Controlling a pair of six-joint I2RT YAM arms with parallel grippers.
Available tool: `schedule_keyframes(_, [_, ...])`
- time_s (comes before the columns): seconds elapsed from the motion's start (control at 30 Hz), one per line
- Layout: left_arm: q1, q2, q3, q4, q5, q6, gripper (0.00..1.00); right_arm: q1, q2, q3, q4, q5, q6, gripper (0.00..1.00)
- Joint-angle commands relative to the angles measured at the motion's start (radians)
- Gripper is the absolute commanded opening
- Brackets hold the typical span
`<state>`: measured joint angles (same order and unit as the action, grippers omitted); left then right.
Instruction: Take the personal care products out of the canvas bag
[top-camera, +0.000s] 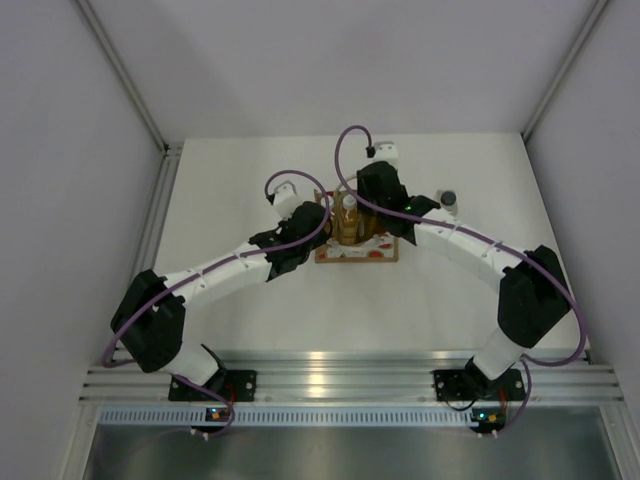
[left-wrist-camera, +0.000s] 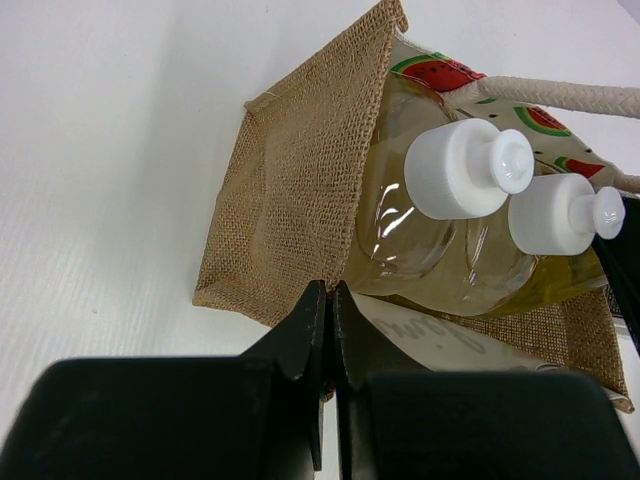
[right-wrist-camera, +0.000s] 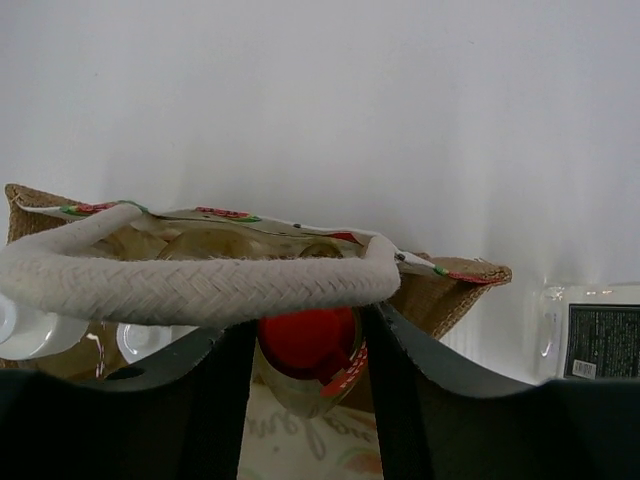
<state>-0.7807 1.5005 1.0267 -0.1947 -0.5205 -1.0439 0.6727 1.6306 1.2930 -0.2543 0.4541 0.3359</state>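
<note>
The canvas bag (top-camera: 356, 252) stands mid-table. My left gripper (left-wrist-camera: 328, 290) is shut on the bag's burlap rim (left-wrist-camera: 300, 190), at the bag's left side in the top view (top-camera: 316, 224). Two amber bottles with white caps (left-wrist-camera: 465, 168) (left-wrist-camera: 560, 215) stand inside the bag. My right gripper (right-wrist-camera: 307, 318) reaches into the bag from the far right (top-camera: 370, 210), its fingers part open on either side of the yellow bottle with the red cap (right-wrist-camera: 305, 345). A white loop handle (right-wrist-camera: 200, 285) lies across those fingers. The clear bottle with the dark grey cap (top-camera: 447, 199) stands on the table right of the bag.
The clear bottle's black label (right-wrist-camera: 603, 340) shows at the right edge of the right wrist view. White walls enclose the table on the left, back and right. An aluminium rail (top-camera: 330, 372) runs along the near edge by the arm bases.
</note>
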Motion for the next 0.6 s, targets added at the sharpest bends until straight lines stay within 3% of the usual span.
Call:
schedule_keyframes(0.0, [-0.014,-0.01,-0.014,-0.054,0.073,0.012,0.0,-0.021,0.046,0.003,0.052,0.0,0.002,0.42])
schedule_keyframes(0.33, [-0.012,-0.008,-0.013,-0.052,0.071,0.019,0.0,-0.021,0.049,-0.009,0.049,0.0,0.005,0.56])
schedule_keyframes(0.57, [-0.012,-0.006,-0.005,-0.052,0.073,0.021,0.0,-0.024,0.057,-0.012,0.046,0.006,-0.005,0.52])
